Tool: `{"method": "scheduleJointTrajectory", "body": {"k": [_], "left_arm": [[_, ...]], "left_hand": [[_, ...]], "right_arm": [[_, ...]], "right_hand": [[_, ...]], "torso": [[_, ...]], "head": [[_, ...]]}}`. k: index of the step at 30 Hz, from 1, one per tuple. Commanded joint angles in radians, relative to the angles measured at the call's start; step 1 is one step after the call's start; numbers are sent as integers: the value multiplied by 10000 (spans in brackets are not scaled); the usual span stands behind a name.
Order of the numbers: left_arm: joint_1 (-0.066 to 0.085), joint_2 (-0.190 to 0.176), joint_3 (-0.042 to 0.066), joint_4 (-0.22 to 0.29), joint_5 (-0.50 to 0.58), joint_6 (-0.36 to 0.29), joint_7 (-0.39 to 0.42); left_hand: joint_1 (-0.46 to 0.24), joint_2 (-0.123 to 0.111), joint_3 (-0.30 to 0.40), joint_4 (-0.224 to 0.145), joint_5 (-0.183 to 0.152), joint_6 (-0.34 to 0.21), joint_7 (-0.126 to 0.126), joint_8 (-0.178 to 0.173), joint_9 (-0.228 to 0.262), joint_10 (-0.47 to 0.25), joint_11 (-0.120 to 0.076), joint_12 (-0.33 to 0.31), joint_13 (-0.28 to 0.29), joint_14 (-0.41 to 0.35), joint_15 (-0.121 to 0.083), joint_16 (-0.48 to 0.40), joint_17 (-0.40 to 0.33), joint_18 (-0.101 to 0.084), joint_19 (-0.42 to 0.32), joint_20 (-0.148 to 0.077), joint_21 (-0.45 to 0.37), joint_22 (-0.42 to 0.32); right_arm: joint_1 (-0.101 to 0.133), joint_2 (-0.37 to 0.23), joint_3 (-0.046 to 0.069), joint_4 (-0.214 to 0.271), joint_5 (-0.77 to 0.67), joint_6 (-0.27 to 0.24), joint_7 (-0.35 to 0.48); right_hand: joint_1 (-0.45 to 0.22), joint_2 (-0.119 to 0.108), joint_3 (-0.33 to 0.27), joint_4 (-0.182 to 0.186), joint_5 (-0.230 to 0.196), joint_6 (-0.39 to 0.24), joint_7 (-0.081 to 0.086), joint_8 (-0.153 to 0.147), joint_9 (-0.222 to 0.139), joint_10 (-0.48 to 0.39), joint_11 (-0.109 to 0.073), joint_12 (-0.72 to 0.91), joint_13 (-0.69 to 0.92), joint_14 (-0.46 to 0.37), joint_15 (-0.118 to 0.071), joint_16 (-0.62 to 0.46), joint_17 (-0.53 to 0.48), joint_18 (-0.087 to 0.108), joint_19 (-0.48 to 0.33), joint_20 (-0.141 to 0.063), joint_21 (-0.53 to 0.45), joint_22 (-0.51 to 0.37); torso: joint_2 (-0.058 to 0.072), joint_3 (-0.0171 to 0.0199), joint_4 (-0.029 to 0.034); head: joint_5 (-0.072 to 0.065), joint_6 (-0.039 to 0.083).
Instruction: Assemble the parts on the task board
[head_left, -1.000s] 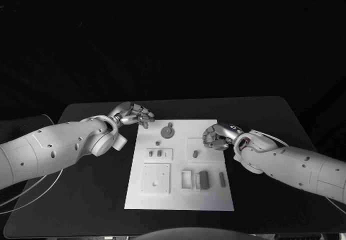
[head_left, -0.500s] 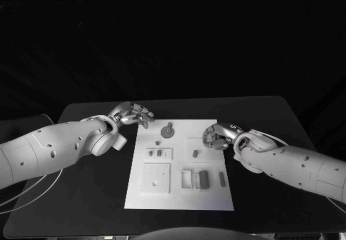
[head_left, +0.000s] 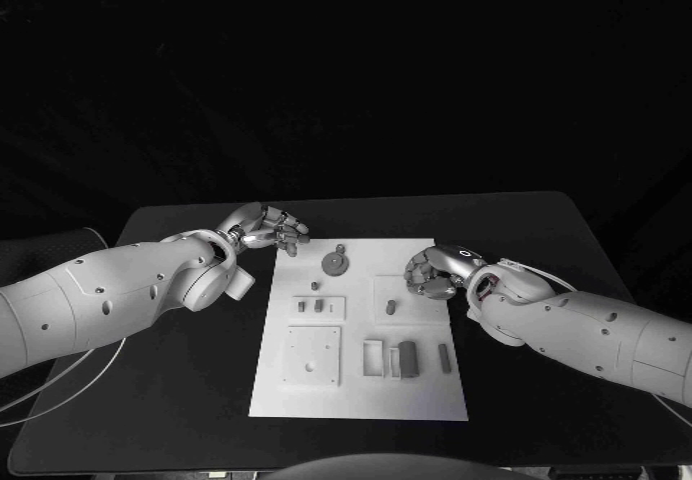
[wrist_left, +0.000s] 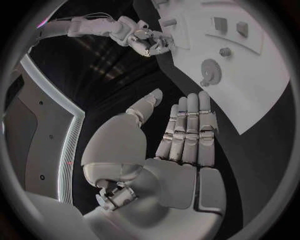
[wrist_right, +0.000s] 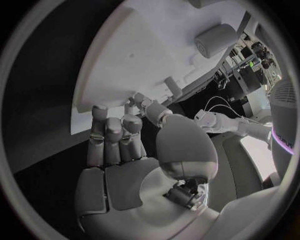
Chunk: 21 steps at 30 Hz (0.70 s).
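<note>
Black table (head_left: 173, 400), board (head_left: 361, 400) mid-frame; left hand (head_left: 267, 228) and right hand (head_left: 437, 272) open, empty; no part grasped, pick comes next.

The task board (head_left: 361, 390) is white and its parts (head_left: 408, 358) grey. Beneath it the tabletop (head_left: 173, 380) is black. Both hands are silver, on white arms.
</note>
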Motion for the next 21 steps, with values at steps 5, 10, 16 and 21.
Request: {"method": "scheduleJointTrajectory", "body": {"k": [5, 10, 16, 21], "left_arm": [[6, 2, 8, 33, 72, 38, 84], [7, 1, 8, 38, 72, 32, 80], [7, -8, 8, 43, 72, 21, 75], [7, -13, 8, 41, 71, -5, 65]], "left_hand": [[56, 18, -55, 9, -18, 8, 66, 57, -21, 57, 7, -76, -17, 23, 64, -48, 22, 174, 27, 3, -70, -10], [66, 21, -56, 9, -19, 5, 67, 57, -24, 58, 8, -80, -18, 24, 64, -56, 33, 174, 28, 3, -74, -10], [76, 25, -57, 9, -19, 4, 68, 57, -27, 60, 8, -84, -19, 25, 65, -64, 43, 174, 30, 3, -77, -10], [89, 34, -55, 10, -18, 3, 68, 58, -30, 64, 8, -88, -20, 28, 65, -73, 55, 174, 33, 3, -80, -10]], "right_arm": [[-39, 23, -23, -23, -174, 103, -73], [-39, 41, -23, -25, -203, 60, -86], [-39, 40, -23, -50, -246, 34, -106], [-39, 40, -22, -64, -279, 6, -103]], "right_hand": [[45, 56, -31, -38, 15, 137, 43, 51, -13, 8, -57, 4, -11, -8, -76, -9, -14, 75, 25, -2, 10, 175], [39, 125, -22, -31, 15, 187, 24, 73, 7, 23, -75, 3, -11, 0, -92, -7, -14, 75, 32, -4, 14, 174], [17, 262, -12, -33, 7, 392, -47, 172, 71, 54, -141, -5, -13, 22, -135, -2, -16, 75, 37, -9, 23, 175], [-4, 337, -9, -33, -7, 522, -100, 229, 113, 59, -194, -20, -13, 29, -178, -8, -20, 75, 34, -13, 26, 175]], "torso": [[0, -4, -1], [0, -2, 0], [-4, -3, 1], [-5, -3, -3]], "head": [[3, -10], [7, -14], [5, -24], [6, -35]]}}
